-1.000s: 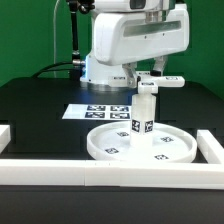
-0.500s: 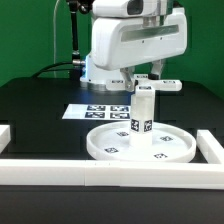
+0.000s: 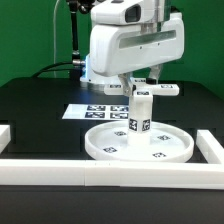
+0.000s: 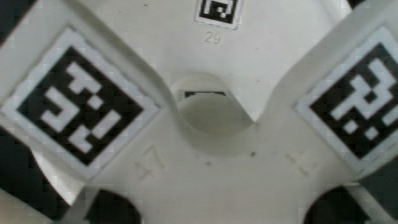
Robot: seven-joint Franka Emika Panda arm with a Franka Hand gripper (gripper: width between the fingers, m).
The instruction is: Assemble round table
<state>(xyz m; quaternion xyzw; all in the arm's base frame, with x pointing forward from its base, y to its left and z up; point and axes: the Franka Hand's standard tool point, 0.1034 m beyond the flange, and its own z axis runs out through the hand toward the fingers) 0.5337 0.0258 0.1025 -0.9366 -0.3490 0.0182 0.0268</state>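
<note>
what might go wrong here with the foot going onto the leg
1. The foot, seemingly held by the end effector, sits roughly centred over the top of the leg. If pressed down out of line, it may jam or fail to seat.
2. The leg stands upright on the disc. Whether it is fastened there cannot be told, so a sideways push might tip it.

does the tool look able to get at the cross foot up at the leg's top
Probably yes: the tool hangs right over the cross foot at the top of the leg, with nothing between them.
</note>
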